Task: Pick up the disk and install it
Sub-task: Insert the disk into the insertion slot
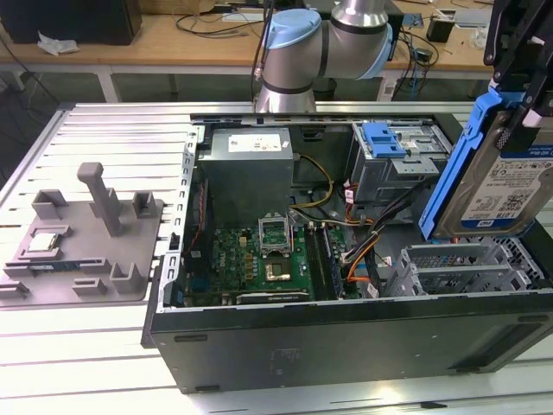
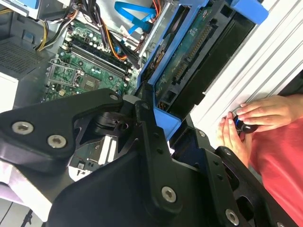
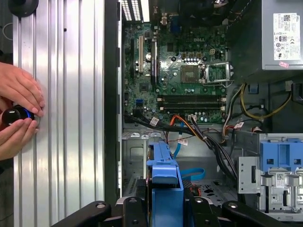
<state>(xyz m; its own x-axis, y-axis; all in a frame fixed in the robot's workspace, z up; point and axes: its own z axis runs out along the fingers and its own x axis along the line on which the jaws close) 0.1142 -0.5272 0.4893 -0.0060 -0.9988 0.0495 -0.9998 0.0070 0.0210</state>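
**Sam:** What have the fingers (image 3: 134,212) got?

**Mia:** They are shut tight on the disk (image 3: 164,182), 1 on each side of its blue frame. The disk hangs in the air over the open computer case (image 1: 346,337), at the exterior view's right. It touches nothing but the fingers.

**Sam:** How do you do this bit well?

**Mia:** I think you hold it firm and straight so it can't slip. Go slow, and steer clear of the cables (image 3: 208,142) just below, so nothing snags. The grey cage (image 3: 279,165) with the blue latch is near, past the cables. The green board (image 3: 189,75) is farther on.

**Sam:** Do the views show different things?

**Mia:** Yes. The exterior view shows the disk's flat face with its white-and-blue label (image 1: 517,186). The first wrist view looks at its thin edge. The second wrist view shows its green back (image 2: 189,52). The first wrist view also has a person's 2 hands (image 3: 21,90) around a little black knob (image 3: 12,116) on the worktop (image 3: 61,142), beside the case.
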